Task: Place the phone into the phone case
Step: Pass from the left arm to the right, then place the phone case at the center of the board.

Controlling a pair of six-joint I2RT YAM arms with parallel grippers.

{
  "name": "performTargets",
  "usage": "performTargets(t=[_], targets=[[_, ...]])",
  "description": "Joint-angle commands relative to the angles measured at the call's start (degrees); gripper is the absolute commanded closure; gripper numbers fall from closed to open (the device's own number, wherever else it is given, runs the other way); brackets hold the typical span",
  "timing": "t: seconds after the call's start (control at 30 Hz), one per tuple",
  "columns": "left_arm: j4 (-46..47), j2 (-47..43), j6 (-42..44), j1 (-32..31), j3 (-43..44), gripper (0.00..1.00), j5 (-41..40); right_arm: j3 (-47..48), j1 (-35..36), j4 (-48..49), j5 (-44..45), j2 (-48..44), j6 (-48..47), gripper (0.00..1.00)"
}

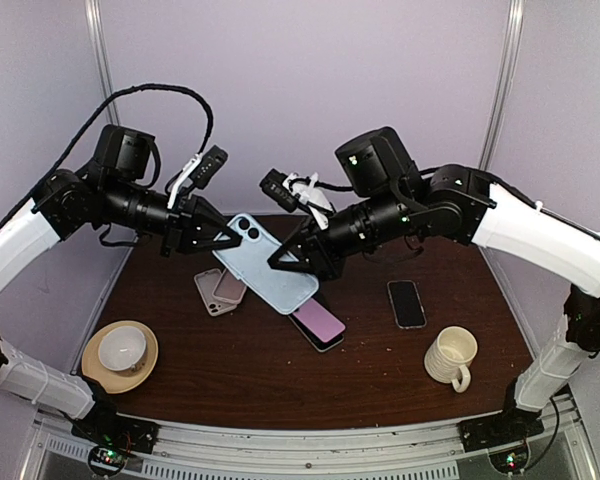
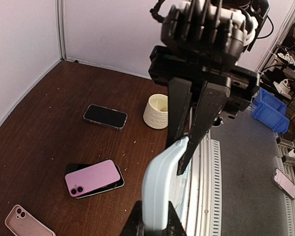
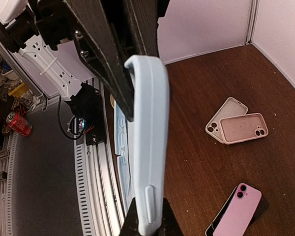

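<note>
Both arms meet in the air over the middle of the dark brown wooden table (image 1: pixel 280 390), one at each end of a single light blue phone case with a twin camera cut-out (image 1: pixel 265 265). The left gripper (image 1: pixel 222 241) pinches the camera end with narrow jaws. The right gripper (image 1: pixel 278 262) is clamped tight on the opposite end. The case hangs tilted, clear of the table. No phone sits inside it.

Two more cases lie overlapping below, towards the left edge: a pale beige one (image 1: pixel 209 293) and a dusty pink one (image 1: pixel 229 287), both with their open sides up.

Two phones are plain to see. A pink phone (image 1: pixel 318 322) lies back up near the table's middle, on a dark flat slab (image 2: pixel 73 168) that may be a phone or a case. A black-screened phone (image 1: pixel 407 303) lies face up, well apart towards the right edge.

There are two cups. A ribbed cream mug (image 1: pixel 450 356) stands near the near right corner. A white cup (image 1: pixel 121 347) sits on a tan saucer (image 1: pixel 95 365) near the near left corner.
</note>
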Motion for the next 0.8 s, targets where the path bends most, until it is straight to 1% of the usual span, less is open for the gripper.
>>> performTargets(t=[0.0, 0.03, 0.07, 0.1, 0.13, 0.17, 0.2, 0.27, 0.33, 0.43, 0.47, 0.5, 0.57, 0.7, 0.77], targets=[[0.7, -0.7, 1.5, -0.3, 1.6, 1.0, 2.5, 0.8, -0.9, 1.6, -0.1, -0.1, 3.5, 1.0], [0.7, -0.8, 1.2, -0.3, 1.6, 1.0, 2.3, 0.2, -1.1, 2.0, 0.2, -0.4, 4.6, 1.0], [0.7, -0.8, 0.7, -0.3, 1.6, 0.94, 1.0, -0.7, -1.2, 2.4, 0.8, -0.8, 6.1, 1.0], [0.7, -0.9, -0.2, -0.3, 1.5, 0.72, -0.7, -1.5, -1.4, 2.7, 1.9, -1.2, 7.9, 1.0], [0.7, -0.9, -1.4, -0.3, 1.4, 0.47, -3.4, -2.6, -1.4, 2.8, 3.3, -1.6, 10.0, 1.0], [0.7, -1.1, -2.9, -0.3, 1.0, 0.3, -6.4, -4.0, -1.4, 3.0, 5.3, -2.1, 12.3, 1.0], [0.7, -1.2, -4.5, -0.3, 0.3, 0.19, -9.9, -6.0, -1.4, 3.4, 7.7, -2.8, 15.1, 1.0], [0.7, -1.8, -6.4, -0.3, -1.9, 0.08, -15.9, -11.2, -1.4, 4.8, 11.7, -4.0, 20.7, 1.0], [0.3, -2.0, -8.3, -0.2, -3.9, 0.04, -21.3, -16.9, -1.4, 7.6, 13.2, -4.8, 27.3, 1.0], [-0.6, -1.4, -12.2, -0.1, -5.9, 0.02, -26.0, -25.3, -1.3, 14.5, 12.7, -4.7, 39.4, 1.0], [-0.7, -1.1, -13.3, -0.2, -6.7, 0.02, -26.6, -27.8, -1.4, 17.0, 12.5, -4.3, 41.9, 1.0], [-0.6, -0.9, -14.5, -0.2, -7.7, 0.03, -26.7, -30.1, -1.2, 19.9, 12.4, -4.0, 46.7, 1.0], [-0.1, -0.8, -16.0, -0.1, -10.1, 0.02, -26.4, -35.0, -0.2, 26.9, 12.5, -3.3, 51.9, 1.0], [2.1, -2.3, -17.7, -0.1, -15.3, 0.03, -27.0, -38.8, 3.8, 30.4, 16.7, -1.1, 57.6, 1.0], [4.1, -4.2, -18.5, -0.2, -18.3, 0.03, -28.4, -42.2, 5.0, 36.0, 16.3, 0.0, 61.8, 1.0]])
